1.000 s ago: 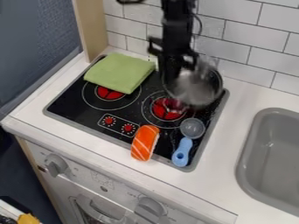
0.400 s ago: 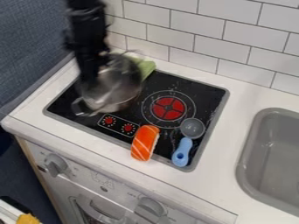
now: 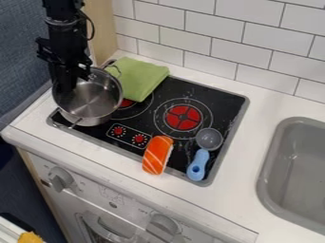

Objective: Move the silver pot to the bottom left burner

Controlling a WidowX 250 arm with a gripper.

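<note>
We have the silver pot (image 3: pixel 94 98) grasped by its ten-o'clock side in the gripper (image 3: pixel 68 84), off-centre toward nine o'clock of the left burner (image 3: pixel 128 103), so we judge the carry nearly done, with centring, setting down and release remaining.

Pot (image 3: pixel 92 98) — glossy, smooth metal

Pot (image 3: pixel 91 103) left of cloth (image 3: pixel 138 78), sink (image 3: pixel 273 153) right
</note>
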